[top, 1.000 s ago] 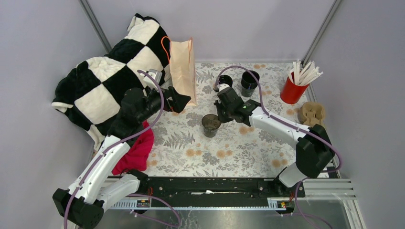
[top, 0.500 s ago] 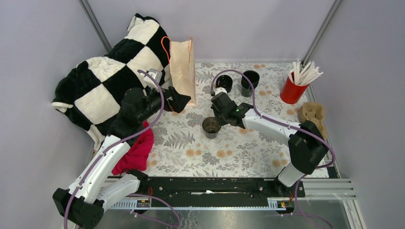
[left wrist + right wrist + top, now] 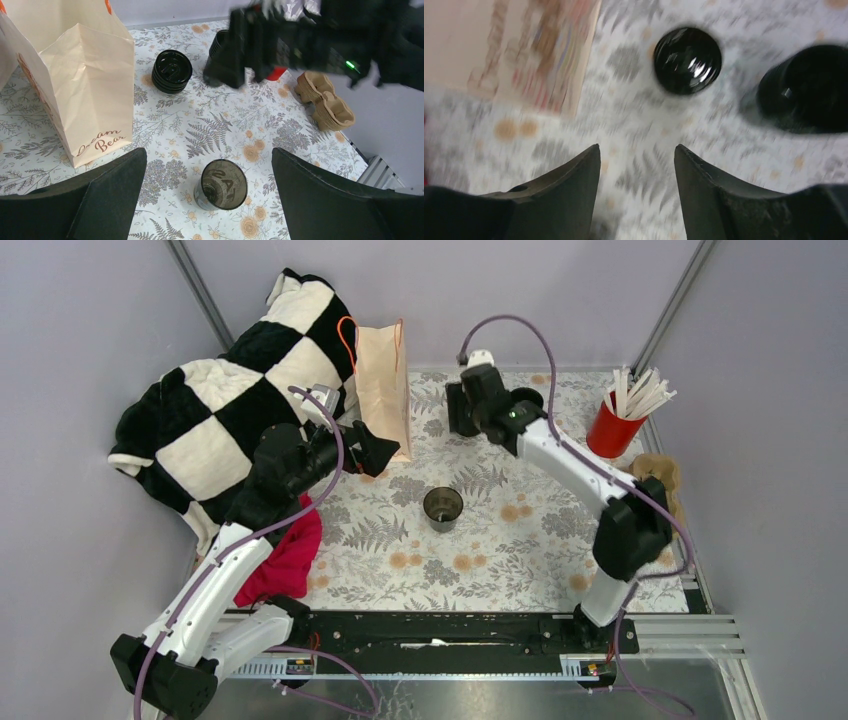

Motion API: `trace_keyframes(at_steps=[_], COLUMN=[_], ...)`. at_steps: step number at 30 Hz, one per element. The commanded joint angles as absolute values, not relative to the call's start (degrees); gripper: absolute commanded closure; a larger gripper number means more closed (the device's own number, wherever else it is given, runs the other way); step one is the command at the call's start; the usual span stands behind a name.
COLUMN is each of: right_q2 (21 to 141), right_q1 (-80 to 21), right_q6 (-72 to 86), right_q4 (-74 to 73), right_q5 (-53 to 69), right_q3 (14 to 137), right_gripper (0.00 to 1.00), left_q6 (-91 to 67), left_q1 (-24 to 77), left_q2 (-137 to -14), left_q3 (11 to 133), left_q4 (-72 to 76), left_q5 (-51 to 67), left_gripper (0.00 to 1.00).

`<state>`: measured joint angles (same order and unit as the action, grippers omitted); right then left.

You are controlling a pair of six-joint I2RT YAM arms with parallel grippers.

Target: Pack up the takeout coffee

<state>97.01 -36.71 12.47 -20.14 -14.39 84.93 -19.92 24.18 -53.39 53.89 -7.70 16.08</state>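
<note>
Floral-print tablecloth (image 3: 520,560) is covering the table, and plain grey walls are enclosing it. Tan paper bag with orange handles (image 3: 383,390) is standing upright and serving as the landmark.

- Small dark disposable cup (image 3: 442,507), the takeout coffee, is standing upright on the cloth, right of the bag and nearer the arm bases. Nothing is touching it and it is wearing no lid.
- Squat stack of round black lids (image 3: 171,71) is sitting just right of the bag.
- Right gripper (image 3: 636,147) is hovering over that stack, fingers spread, pinching nothing.
- Left gripper (image 3: 207,152) is hovering beside the bag, fingers spread wide, facing the cup.

Judgement: 0 of 2 steps are looking done. Lidding and bagging are remaining.
</note>
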Motion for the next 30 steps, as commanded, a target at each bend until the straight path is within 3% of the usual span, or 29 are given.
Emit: trace_keyframes(at_steps=[1, 6, 12, 17, 30], right_q2=[109.3, 121.5, 130.8, 134.1, 136.3], right_q1=[-31.0, -28.4, -26.4, -26.3, -26.2], right_q6=[9.1, 7.5, 7.1, 7.3, 9.0], right_q4=[-15.1, -16.8, -19.8, -20.5, -20.5], right_q5=[-16.0, -14.8, -12.4, -9.9, -7.3], right_q3=[94.5, 107.6, 118.1, 121.2, 122.4], right_gripper=[0.36, 0.30, 0.32, 0.43, 0.50], left_q6=[-19.7, -19.6, -19.4, -19.4, -19.5], left_q1=[24.4, 24.5, 24.5, 24.6, 24.8], left_q2=[-53.4, -53.8, -54.0, -54.1, -54.1], left_q3=[56.4, 56.4, 56.6, 56.7, 56.6], left_q4=[-6.6, -6.7, -7.0, -7.0, -6.9], left_q5=[16.4, 16.4, 16.4, 16.7, 16.8], left_gripper=[0.01, 0.01, 0.01, 0.01, 0.01])
